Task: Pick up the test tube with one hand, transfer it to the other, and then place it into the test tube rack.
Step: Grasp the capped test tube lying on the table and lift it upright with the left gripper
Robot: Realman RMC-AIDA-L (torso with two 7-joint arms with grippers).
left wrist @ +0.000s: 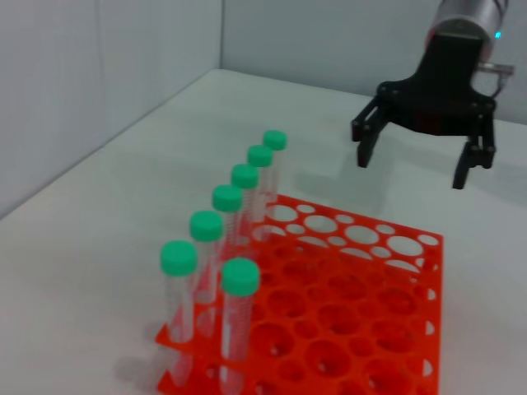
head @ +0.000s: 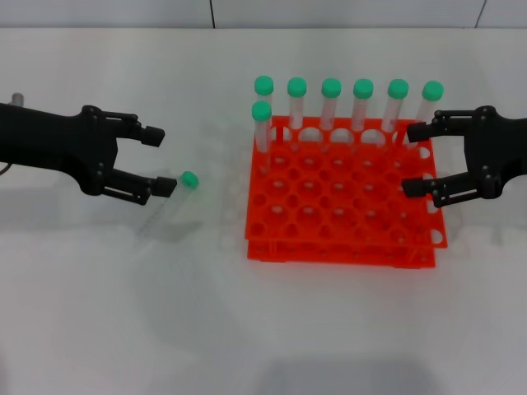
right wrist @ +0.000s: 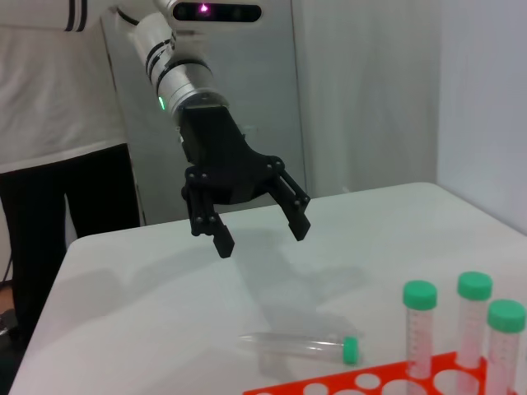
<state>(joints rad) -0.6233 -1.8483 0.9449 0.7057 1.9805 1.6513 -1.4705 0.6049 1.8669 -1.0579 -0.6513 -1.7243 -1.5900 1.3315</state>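
Note:
The test tube [head: 173, 201] lies flat on the white table left of the orange test tube rack [head: 329, 250], green cap [head: 188, 178] toward the rack. My left gripper [head: 158, 161] is open and empty, hovering just left of the tube, one fingertip near the cap. In the right wrist view this gripper [right wrist: 260, 234] hangs above the lying tube [right wrist: 300, 346]. My right gripper [head: 414, 159] is open and empty over the rack's right edge; it also shows in the left wrist view [left wrist: 412, 162] beyond the rack [left wrist: 435, 284].
Several green-capped tubes [head: 331, 103] stand in the rack's back row, and one [head: 262, 123] stands in the second row at the left. Most holes are vacant. In the right wrist view a person [right wrist: 58, 123] stands behind the table's far edge.

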